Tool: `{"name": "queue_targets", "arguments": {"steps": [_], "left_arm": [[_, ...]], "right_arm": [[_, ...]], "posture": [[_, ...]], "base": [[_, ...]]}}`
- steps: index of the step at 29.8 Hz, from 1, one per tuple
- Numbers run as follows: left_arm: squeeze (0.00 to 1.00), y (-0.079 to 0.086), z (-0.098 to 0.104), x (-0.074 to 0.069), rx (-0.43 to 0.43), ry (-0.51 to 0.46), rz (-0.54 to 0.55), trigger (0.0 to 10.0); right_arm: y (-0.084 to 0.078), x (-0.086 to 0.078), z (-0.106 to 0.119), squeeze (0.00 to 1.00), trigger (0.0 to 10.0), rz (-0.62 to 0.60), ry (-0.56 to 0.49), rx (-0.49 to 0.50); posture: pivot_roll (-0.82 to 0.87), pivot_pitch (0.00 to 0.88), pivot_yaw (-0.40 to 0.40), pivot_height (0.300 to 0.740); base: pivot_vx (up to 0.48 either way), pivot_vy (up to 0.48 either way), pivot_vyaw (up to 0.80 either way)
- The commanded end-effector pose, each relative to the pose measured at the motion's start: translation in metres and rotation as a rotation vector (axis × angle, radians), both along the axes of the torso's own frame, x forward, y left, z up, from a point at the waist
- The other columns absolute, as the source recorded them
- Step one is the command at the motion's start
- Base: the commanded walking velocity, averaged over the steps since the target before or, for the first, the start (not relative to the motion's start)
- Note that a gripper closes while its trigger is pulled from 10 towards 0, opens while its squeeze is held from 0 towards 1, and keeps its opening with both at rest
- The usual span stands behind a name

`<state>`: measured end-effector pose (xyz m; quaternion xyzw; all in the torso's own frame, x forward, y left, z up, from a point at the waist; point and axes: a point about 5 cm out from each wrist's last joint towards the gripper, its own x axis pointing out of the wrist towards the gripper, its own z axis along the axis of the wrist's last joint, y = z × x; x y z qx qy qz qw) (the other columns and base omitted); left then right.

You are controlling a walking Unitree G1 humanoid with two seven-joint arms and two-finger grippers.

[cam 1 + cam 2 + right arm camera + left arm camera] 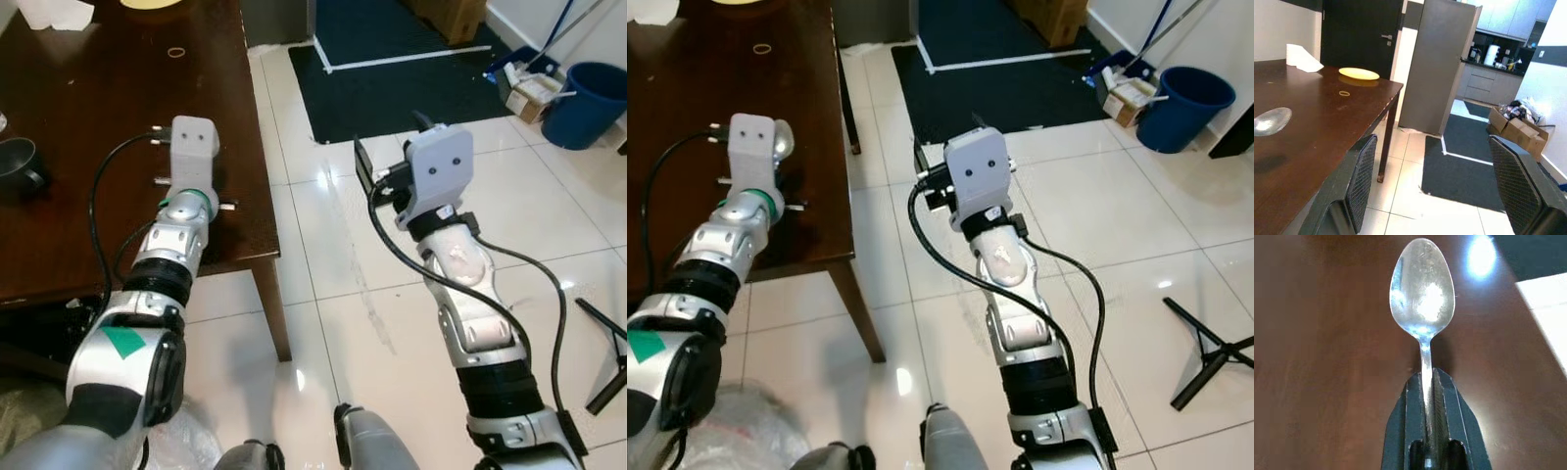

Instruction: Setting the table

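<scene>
My left gripper (pixel 1422 382) is shut on the handle of a silver spoon (pixel 1422 289), held low over the dark brown wooden table (pixel 88 108) near its right edge. The spoon's bowl (pixel 782 139) pokes out past the grey wrist camera. At the table's far end lie a yellow plate (pixel 1358 73) and a white napkin (pixel 1303 58). A black mug (pixel 18 164) stands at the left. My right gripper (pixel 1437 186) is open with nothing in it, raised over the tiled floor to the right of the table.
A small rubber ring (pixel 176 52) lies on the table. A dark mat (pixel 392 78), a blue bucket (pixel 588 103) and a cardboard box (pixel 529 93) are on the floor to the right. A black tripod leg (pixel 607 362) stands near my right arm. A grey fridge (pixel 1442 63) rises behind the table.
</scene>
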<state>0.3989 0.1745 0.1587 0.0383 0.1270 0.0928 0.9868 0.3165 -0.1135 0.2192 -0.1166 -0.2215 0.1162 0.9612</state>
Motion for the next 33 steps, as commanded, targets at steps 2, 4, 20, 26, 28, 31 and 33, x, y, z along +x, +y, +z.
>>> {"name": "queue_targets", "arguments": {"steps": [2, 4, 20, 26, 28, 31, 33], "left_arm": [[0.0, 0.016, -0.009, -0.003, -0.042, 0.029, 0.088, 10.0], [0.0, 0.021, -0.013, -0.005, -0.049, 0.046, 0.104, 10.0], [1.0, 0.028, -0.029, -0.011, -0.099, 0.056, 0.097, 10.0], [0.0, 0.019, 0.012, -0.001, -0.127, -0.171, -0.005, 10.0], [0.0, 0.017, 0.031, -0.005, -0.113, -0.267, -0.062, 10.0], [0.0, 0.018, 0.045, -0.016, -0.089, -0.336, -0.114, 10.0], [0.0, 0.02, 0.053, -0.027, -0.06, -0.368, -0.151, 10.0]], "right_arm": [[0.0, -0.007, 0.002, 0.0, 10.0, -0.001, 0.005, 0.04], [-0.002, -0.01, 0.001, 0.0, 10.0, -0.006, 0.01, 0.044], [-0.012, -0.011, -0.001, 0.0, 10.0, -0.047, 0.035, 0.071], [-0.012, -0.013, -0.002, 0.0, 10.0, -0.043, 0.04, 0.076], [-0.012, -0.014, -0.003, 0.0, 10.0, -0.04, 0.04, 0.077], [-0.013, -0.015, -0.003, 0.0, 10.0, -0.036, 0.044, 0.078], [-0.013, -0.016, -0.005, 0.0, 10.0, -0.032, 0.05, 0.078]], "posture": [[-0.25, 0.14, 0.117, 0.74], [-0.25, 0.156, 0.119, 0.74], [-0.23, 0.153, 0.113, 0.74], [-0.21, 0.13, 0.112, 0.74], [-0.2, 0.116, 0.107, 0.74], [-0.19, 0.107, 0.102, 0.74], [-0.18, 0.094, 0.093, 0.74]], "base": [[0.0, 0.0, 0.0], [0.0, 0.0, 0.0], [0.0, 0.0, 0.0], [0.0, 0.0, 0.0], [0.0, 0.0, 0.0], [0.0, 0.0, 0.0], [0.0, 0.0, 0.0]]}}
